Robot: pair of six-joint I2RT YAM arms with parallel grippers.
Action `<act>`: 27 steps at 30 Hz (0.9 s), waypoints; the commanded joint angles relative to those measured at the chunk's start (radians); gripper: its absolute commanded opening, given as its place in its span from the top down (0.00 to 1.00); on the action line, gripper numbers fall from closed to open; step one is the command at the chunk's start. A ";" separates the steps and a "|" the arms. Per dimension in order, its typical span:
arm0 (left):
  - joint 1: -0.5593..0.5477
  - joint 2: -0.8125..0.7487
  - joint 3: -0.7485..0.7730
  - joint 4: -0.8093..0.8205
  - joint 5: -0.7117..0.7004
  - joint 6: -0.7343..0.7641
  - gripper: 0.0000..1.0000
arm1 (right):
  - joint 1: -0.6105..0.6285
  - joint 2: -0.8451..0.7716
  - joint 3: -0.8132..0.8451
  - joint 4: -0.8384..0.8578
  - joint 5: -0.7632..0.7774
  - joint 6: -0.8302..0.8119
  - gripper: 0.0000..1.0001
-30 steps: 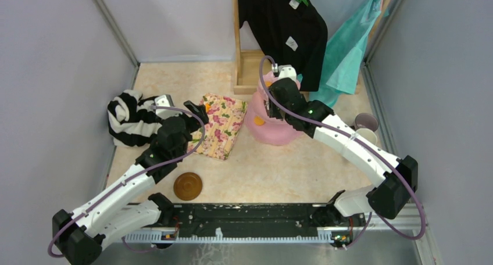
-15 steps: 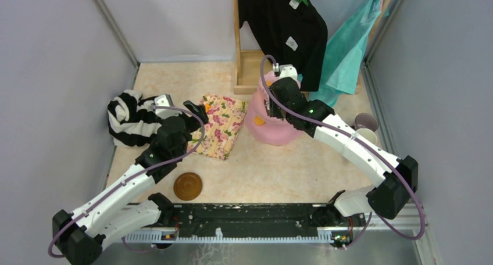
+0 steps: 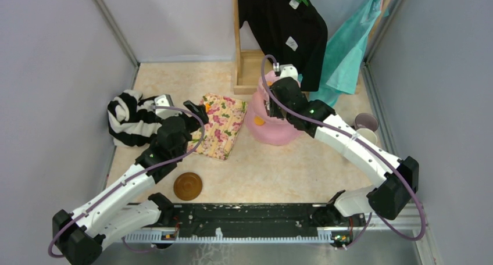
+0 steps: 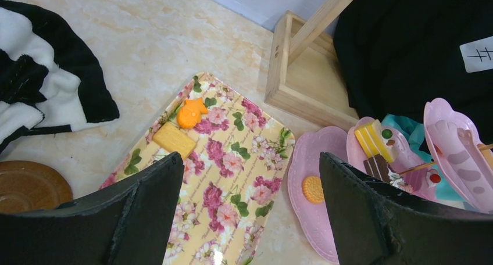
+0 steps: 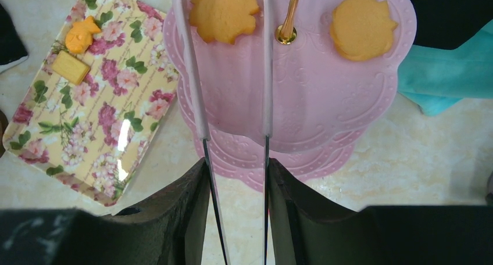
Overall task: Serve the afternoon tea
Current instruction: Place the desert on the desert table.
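The right gripper [image 5: 235, 181], half closed on tongs [image 5: 190, 73], straddles an orange flower pastry [image 5: 224, 9] on the pink cake stand [image 5: 325, 102]'s top tier. It should ease the tongs apart gently. The left gripper [image 4: 250, 172] gapes empty.

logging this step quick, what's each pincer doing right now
Left pincer: open, holding nothing.
Right pincer: closed on thin white-tipped metal tongs.
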 commanded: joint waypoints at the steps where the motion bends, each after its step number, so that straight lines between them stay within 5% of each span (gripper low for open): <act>1: 0.007 -0.005 0.004 0.007 0.012 -0.008 0.09 | -0.005 -0.052 0.043 0.032 0.005 0.013 0.61; 27: 0.009 -0.001 0.007 0.007 0.013 -0.019 0.09 | -0.005 -0.092 0.029 0.048 -0.013 0.007 0.63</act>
